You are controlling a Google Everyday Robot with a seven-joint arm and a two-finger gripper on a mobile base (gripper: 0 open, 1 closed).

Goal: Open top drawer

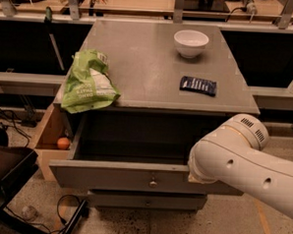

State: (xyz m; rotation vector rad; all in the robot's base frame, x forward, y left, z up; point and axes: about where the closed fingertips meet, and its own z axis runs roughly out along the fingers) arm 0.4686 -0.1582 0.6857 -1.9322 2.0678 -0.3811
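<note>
Gripper out of sight: it sits somewhere behind the thick white arm point(242, 163), which comes in from the lower right of the frame and ends at the top edge of the top drawer point(118, 177), right of centre, so whether it is open or closed cannot be told. That arm also covers the right end of the drawer front and the right part of its inside. The top drawer is pulled well out from the grey cabinet point(149, 70), in the lower middle of the frame, with its small round knob point(153, 181) showing just left of the arm. Its grey interior lies in deep shadow and nothing in it can be made out. A crumpled green bag point(88, 84) hangs over the left front corner of the cabinet top and hides the drawer's back left corner. Further back on the top stand a white bowl point(190, 43) and, nearer the front, a dark blue packet point(198, 85). At left, a wooden box drawer point(45, 150) juts out, partly cut off by the bag, holding a small orange ball point(63, 143). Below, a shorter grey drawer front point(147, 200) is shut.
</note>
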